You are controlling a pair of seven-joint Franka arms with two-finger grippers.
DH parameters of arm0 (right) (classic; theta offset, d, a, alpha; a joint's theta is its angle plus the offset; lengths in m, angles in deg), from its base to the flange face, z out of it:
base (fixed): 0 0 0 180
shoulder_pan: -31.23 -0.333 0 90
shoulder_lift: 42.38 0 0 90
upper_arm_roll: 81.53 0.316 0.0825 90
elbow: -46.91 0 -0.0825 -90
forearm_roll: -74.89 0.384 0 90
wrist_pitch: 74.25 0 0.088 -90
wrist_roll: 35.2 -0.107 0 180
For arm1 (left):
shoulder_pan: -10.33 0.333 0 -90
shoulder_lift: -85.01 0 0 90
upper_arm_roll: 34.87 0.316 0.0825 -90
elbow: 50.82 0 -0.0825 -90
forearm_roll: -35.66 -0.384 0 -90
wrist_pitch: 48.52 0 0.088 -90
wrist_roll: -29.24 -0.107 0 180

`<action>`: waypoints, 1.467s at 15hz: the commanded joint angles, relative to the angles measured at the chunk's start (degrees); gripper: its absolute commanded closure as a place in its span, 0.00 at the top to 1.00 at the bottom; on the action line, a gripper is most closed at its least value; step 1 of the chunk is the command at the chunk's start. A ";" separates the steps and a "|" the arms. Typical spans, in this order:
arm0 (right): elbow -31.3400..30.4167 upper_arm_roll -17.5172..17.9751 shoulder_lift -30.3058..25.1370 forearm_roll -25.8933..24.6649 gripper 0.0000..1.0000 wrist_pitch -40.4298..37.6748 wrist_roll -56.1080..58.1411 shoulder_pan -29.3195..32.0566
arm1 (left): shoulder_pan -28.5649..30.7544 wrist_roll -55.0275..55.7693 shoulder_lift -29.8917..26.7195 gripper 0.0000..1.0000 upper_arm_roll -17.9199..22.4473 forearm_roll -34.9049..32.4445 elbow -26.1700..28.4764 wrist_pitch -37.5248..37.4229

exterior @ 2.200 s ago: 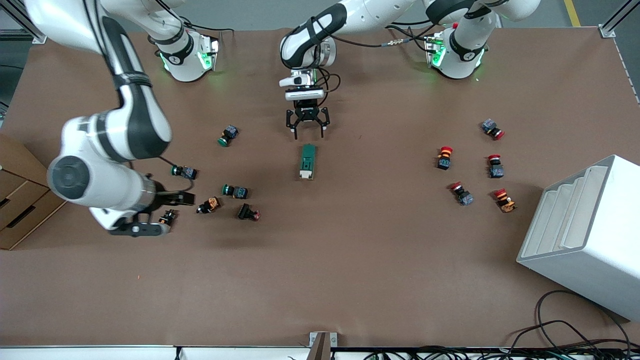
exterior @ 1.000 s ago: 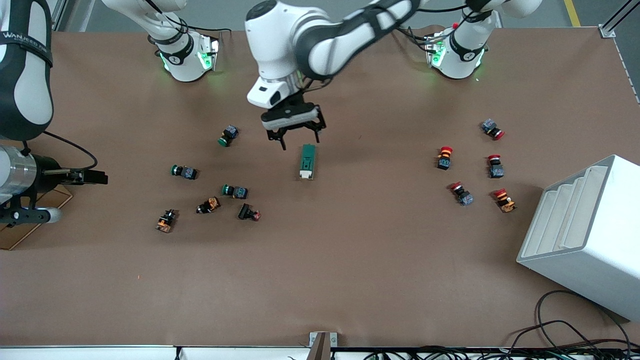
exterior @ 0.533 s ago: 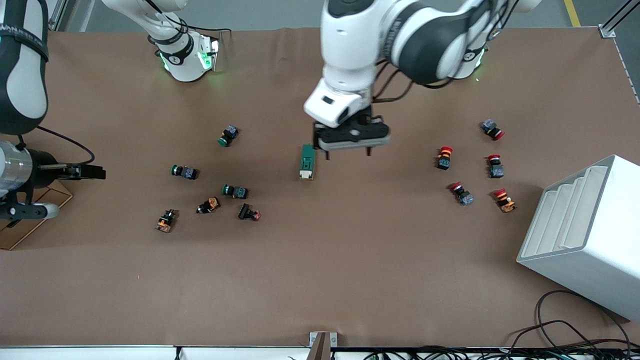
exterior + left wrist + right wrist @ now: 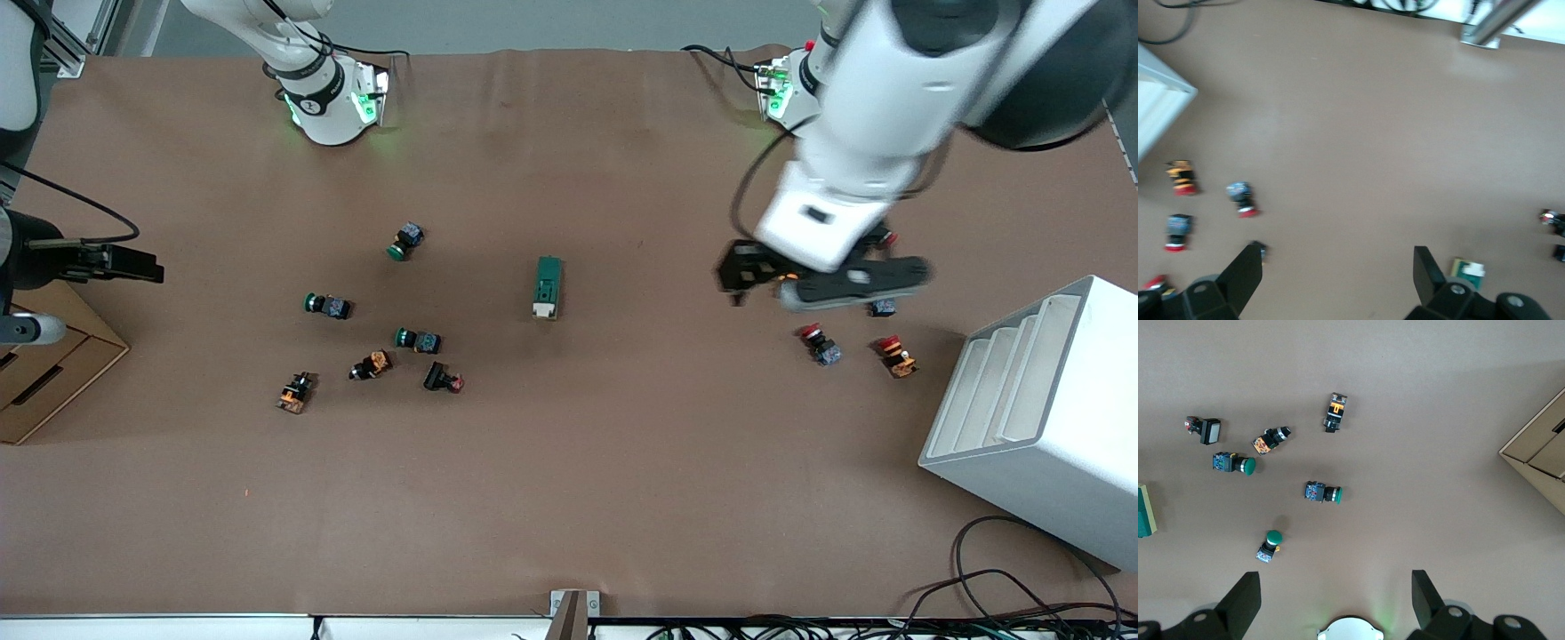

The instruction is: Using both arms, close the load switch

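Load switch (image 4: 548, 287) sits alone mid-table. Left gripper (image 4: 813, 283) up over red buttons, right gripper (image 4: 107, 262) over table's edge; both w/ fingers apart. Closing over.

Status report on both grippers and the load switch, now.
Left gripper open, up over the red push buttons. Right gripper open, drawing back at its end of the table. Load switch alone mid-table, nothing touching it.

Left gripper (image 4: 822, 284) motion-blurred, hides red push buttons (image 4: 882, 307) (partly); load switch (image 4: 1145, 511) edge-cropped.
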 commanded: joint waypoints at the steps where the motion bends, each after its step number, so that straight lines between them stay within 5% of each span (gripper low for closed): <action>1: -5.20 0.31 -5.25 -0.49 1.00 1.45 0.37 0.32 | 4.00 -8.80 -3.33 1.00 -0.19 1.61 0.54 -4.83; 8: -9.34 0.14 -10.53 -0.57 1.00 3.03 0.45 -0.64 | 11.41 -28.85 -8.77 1.00 2.43 2.32 1.42 -7.93; 12: -9.34 -0.83 -11.15 -0.57 1.00 3.99 0.37 -1.88 | 1.66 -36.95 -14.31 1.00 20.77 9.76 7.47 -7.84; 15: -9.34 -0.92 -11.15 -0.05 1.00 3.91 0.28 -1.27 | -1.86 -40.57 -16.86 1.00 27.74 12.69 10.55 -7.93; 22: -13.21 -0.48 -14.93 0.04 1.00 4.08 -3.31 -1.44 | -2.93 -41.10 -24.33 1.00 29.25 13.13 21.18 -6.79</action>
